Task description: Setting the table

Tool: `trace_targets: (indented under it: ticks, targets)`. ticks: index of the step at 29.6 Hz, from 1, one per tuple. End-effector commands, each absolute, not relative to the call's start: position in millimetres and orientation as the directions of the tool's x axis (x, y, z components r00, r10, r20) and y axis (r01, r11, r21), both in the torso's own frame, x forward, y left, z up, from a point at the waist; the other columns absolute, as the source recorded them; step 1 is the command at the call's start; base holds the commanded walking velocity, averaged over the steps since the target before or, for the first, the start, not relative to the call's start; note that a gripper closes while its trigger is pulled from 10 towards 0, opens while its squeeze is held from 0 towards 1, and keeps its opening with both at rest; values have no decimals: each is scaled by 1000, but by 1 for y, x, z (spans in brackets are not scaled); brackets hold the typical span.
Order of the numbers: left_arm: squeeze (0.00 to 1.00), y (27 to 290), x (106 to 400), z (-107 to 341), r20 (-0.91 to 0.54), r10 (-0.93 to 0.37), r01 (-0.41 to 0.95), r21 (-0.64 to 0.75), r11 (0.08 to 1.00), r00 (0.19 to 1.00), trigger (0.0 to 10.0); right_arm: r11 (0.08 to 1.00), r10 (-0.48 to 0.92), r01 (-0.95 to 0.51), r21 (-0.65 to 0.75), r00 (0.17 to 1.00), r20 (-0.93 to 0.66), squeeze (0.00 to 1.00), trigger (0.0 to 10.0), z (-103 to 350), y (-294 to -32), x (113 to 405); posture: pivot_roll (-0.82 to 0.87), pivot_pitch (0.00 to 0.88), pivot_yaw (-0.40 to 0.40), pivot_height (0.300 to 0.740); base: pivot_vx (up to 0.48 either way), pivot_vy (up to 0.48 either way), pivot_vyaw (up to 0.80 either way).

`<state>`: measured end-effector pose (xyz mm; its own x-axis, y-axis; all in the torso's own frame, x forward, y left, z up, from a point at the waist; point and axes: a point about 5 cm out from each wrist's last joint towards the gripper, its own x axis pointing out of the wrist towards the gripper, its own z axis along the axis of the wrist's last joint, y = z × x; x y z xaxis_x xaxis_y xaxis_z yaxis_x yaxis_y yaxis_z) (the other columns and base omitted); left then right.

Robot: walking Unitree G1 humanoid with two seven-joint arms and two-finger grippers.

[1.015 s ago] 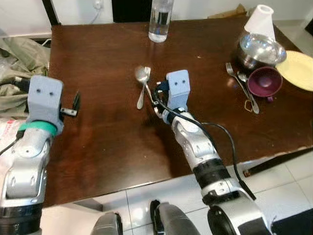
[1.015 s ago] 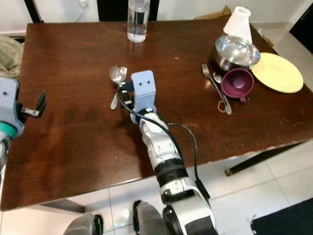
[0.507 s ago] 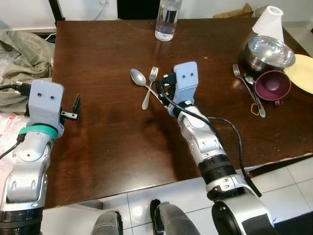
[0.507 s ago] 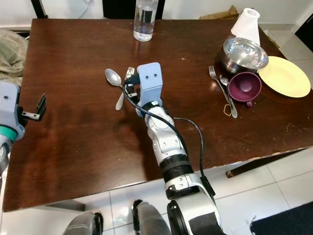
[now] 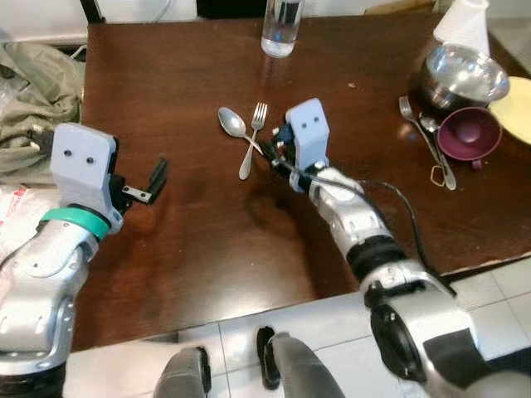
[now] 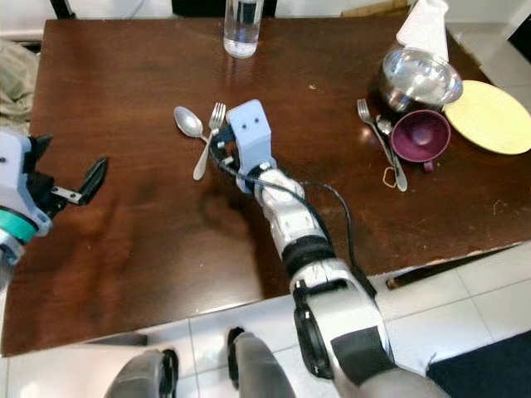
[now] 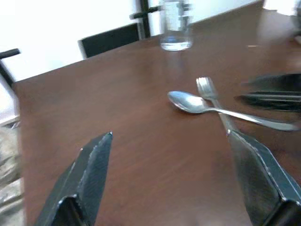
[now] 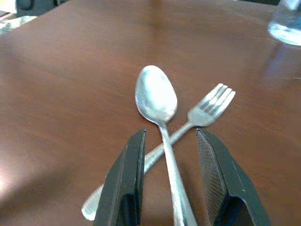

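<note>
The left claw (image 5: pixel 152 181) hovers wide open near the tabletop's (image 5: pixel 199 249) left edge. The right claw (image 8: pixel 170 181) — narrowly parted — straddles the spoon (image 8: pixel 160 113) handle mid-tabletop; spoon crosses fork (image 8: pixel 197 122), bowl pointing away toward the far edge.

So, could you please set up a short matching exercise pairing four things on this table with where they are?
Things:
1. spoon
2. water bottle
3. maroon cup
4. yellow plate

Places:
A. at the table's right edge
B. lying across a fork, handle between the right gripper's open jaws
C. beside the steel bowl
D. at the table's far edge

Pairs: 1-B, 2-D, 3-C, 4-A
</note>
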<state>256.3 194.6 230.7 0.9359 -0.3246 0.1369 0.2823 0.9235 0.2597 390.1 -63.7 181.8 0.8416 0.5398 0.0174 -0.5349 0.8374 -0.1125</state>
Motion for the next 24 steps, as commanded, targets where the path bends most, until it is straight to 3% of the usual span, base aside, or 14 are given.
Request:
trace_targets:
  ticks: [1,10,12,24]
  targets:
    - [0,187,251,234,116,-391,353,257,900,913,10000,835,542,-543,-89,840,-33,0,10000,173,-65,391,91,228,-6,740,0,0,0]
    - [0,183,246,244,123,-434,393,260,882,893,10000,820,551,-559,-122,829,-92,0,10000,169,-69,393,99,242,-1,740,0,0,0]
    - [0,183,244,252,134,-452,412,250,876,882,10000,808,535,-560,-182,827,-170,0,10000,161,-77,393,95,243,-1,740,0,0,0]
    - [0,185,245,261,143,-455,420,223,880,879,10000,742,522,-639,-203,741,-422,0,10000,128,-94,385,77,235,-6,740,0,0,0]
